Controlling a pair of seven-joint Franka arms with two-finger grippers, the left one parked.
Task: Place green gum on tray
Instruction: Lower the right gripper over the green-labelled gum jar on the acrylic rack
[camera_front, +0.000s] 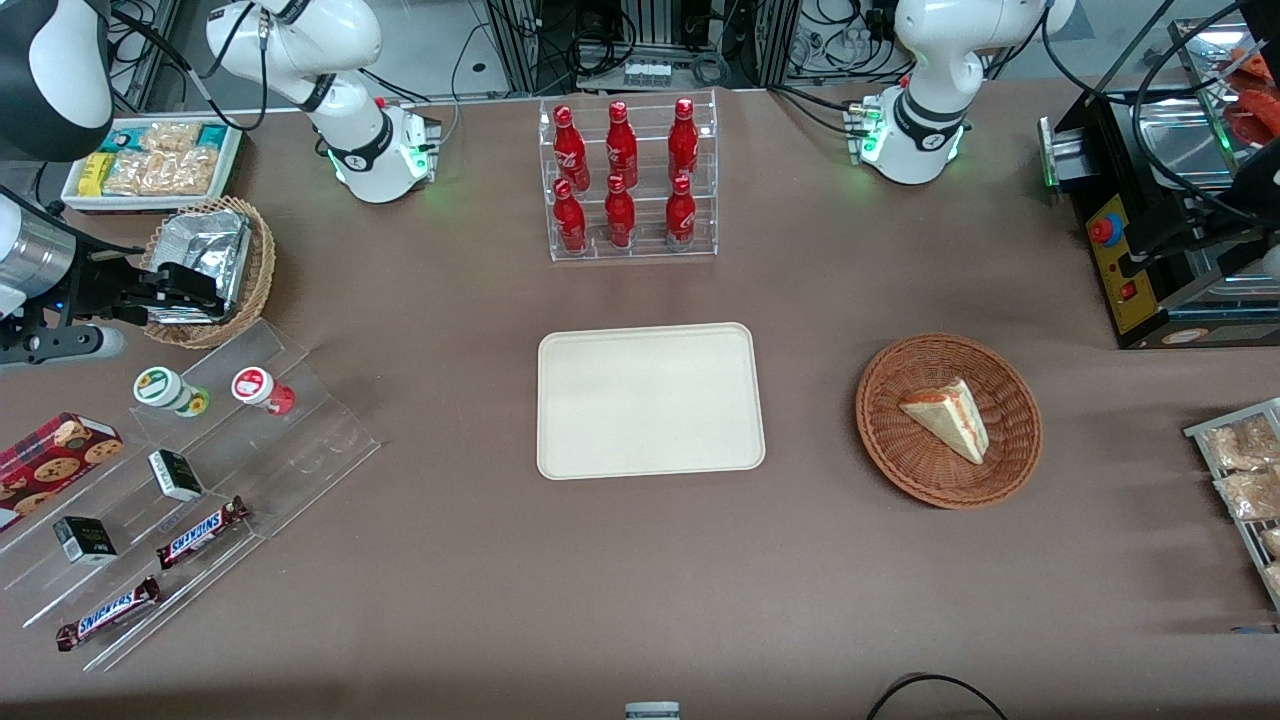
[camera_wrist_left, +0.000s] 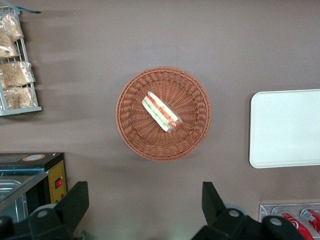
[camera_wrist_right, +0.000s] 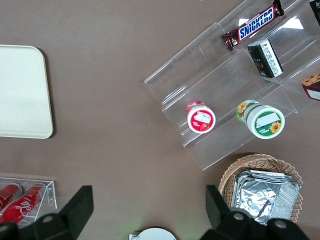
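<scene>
On the brown bench is the tray, cream-beige with rounded corners, lying flat at the middle with nothing on it. Toward the working arm's end stands a clear acrylic stepped rack running out to the bench's near edge. Its upper step carries the green gum, upright, white lid ringed in green, with a flower printed on the lid in the right wrist view; just beside it stands the red gum bottle. Lower steps hold two Snickers bars, the brand readable on both wrappers, and two small dark boxes whose print is too small to read. A red cookie box lies at that end's edge.

At the bench's edge farthest from the camera, a clear tiered stand holds six red bottles with white script I cannot read for certain. Toward the parked arm's end, a round brown wicker basket holds a wrapped sandwich wedge. A smaller wicker basket near the rack holds silver foil packs.

The pincer hovers over that smaller basket, farther from the camera than the green gum and not touching it; its fingers stand wide apart and hold nothing.
</scene>
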